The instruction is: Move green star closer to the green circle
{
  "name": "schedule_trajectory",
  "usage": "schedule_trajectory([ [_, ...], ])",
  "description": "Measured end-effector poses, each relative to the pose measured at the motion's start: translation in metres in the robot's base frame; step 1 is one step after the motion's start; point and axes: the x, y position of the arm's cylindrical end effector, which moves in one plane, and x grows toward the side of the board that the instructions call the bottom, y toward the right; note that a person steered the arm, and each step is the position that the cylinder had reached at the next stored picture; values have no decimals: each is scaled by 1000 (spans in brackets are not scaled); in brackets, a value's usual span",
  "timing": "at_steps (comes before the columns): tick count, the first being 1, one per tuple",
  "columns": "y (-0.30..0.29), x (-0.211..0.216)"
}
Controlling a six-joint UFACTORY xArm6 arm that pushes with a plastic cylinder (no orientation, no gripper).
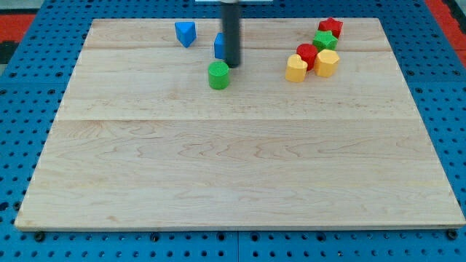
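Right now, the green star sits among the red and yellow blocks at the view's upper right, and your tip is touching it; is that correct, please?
Not quite: the green star does sit among the red and yellow blocks, but my tip is far from it, just above the green circle, as the camera view shows.

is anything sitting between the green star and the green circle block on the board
The red cylinder block does. The green star block sits in the cluster at the view's upper right; the bare wooden board runs leftward to the green circle block. My tip is just above-right of the circle.
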Motion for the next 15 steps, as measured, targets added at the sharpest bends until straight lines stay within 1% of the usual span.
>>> schedule_trajectory([
  [1,21,-29],
  [2,-41,-52],
  [3,-77,-83],
  [4,-28,-129],
  [5,-1,-130],
  [6,53,-128],
  [8,227,-129],
  [9,194,-115],
  [11,152,-68],
  [12,90,-65],
  [13,80,-87],
  [14,122,-109],
  [15,82,-90],
])
